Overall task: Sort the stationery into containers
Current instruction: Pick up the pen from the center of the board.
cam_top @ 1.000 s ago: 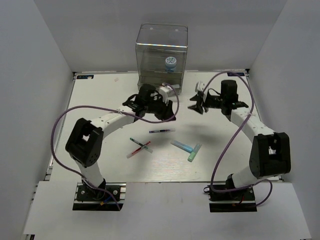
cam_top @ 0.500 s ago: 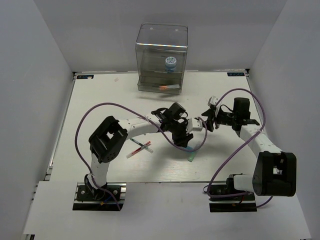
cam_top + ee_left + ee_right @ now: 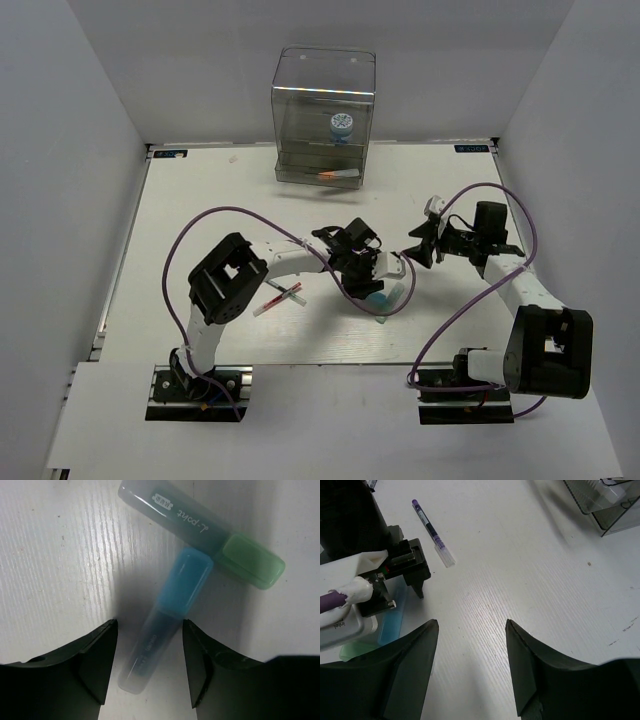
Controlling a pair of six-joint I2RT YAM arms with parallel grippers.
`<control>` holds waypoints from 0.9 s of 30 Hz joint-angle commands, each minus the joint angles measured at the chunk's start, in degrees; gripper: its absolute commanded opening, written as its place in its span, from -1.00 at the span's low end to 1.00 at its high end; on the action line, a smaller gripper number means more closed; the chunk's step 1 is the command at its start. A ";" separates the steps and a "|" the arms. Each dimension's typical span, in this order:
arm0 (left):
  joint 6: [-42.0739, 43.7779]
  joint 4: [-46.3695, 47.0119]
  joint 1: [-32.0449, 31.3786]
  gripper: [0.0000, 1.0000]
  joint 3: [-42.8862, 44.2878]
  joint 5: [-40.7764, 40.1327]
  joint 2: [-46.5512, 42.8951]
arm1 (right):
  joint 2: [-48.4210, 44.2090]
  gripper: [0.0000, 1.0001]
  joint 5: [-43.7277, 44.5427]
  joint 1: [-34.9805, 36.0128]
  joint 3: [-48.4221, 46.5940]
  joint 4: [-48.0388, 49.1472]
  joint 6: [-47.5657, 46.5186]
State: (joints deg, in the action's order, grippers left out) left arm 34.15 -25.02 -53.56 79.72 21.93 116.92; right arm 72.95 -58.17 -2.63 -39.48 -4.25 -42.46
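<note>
Both agape: left pincer (image 3: 148,630) astride blue highlighter (image 3: 175,600), lengthwise in its gap, cap toward mint highlighter (image 3: 200,527); right pincer (image 3: 471,625) empty.

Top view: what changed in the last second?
Left gripper lowered at mid-table, jaws now open astride the blue highlighter. Right gripper pulled back toward the near edge, open and empty. Nothing grasped yet. Crossed pens, green highlighter and the roll in the organizer stayed put.
</note>
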 commanded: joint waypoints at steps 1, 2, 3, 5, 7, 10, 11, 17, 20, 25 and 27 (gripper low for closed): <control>0.48 1.19 -1.11 0.28 -3.25 -8.11 0.76 | -1.40 0.24 -2.47 -0.71 0.55 1.00 -0.43; -1.00 1.20 -1.63 0.23 -3.26 -8.83 0.76 | -1.32 0.24 -2.56 -0.79 0.46 0.48 -0.43; -1.02 1.81 -1.63 0.17 -3.95 -8.84 0.76 | -1.40 0.24 -2.82 -0.88 0.37 0.12 -0.87; -3.29 1.81 -1.63 -0.13 -3.96 -8.84 0.76 | -1.32 0.24 -3.26 -1.06 0.46 -1.19 -1.66; -4.53 1.81 -1.63 -0.57 -3.96 -8.84 0.76 | -1.49 0.24 -3.18 -1.06 0.29 -2.07 -2.63; -7.77 3.65 -0.41 -0.82 -4.48 -6.39 -0.81 | -1.32 0.24 -3.97 -1.41 0.29 -3.74 -4.21; -8.83 4.35 0.12 -0.93 -4.49 -6.38 -2.13 | -1.40 0.24 -4.31 -1.50 0.11 -4.09 -5.78; -11.30 8.23 0.65 -1.00 -5.54 -9.18 -6.62 | -1.05 0.24 -4.84 -1.67 -0.33 -8.14 -10.01; -11.30 8.23 2.31 -1.00 -6.68 -12.00 -8.81 | -1.05 0.24 -5.11 -1.85 -0.42 -8.32 -10.45; -10.07 11.56 5.39 -1.00 -8.27 -15.25 -12.94 | -0.79 0.24 -5.20 -1.67 -0.15 -10.77 -14.75; -9.37 13.75 7.32 -1.00 -8.27 -15.86 -14.87 | -0.70 0.24 -5.02 -1.67 0.28 -11.74 -16.42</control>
State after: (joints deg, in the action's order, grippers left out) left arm 23.83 -16.21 -48.84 71.37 8.84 109.08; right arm 72.79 -61.49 -4.16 -39.42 -13.43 -54.78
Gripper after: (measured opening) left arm 0.355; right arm 0.623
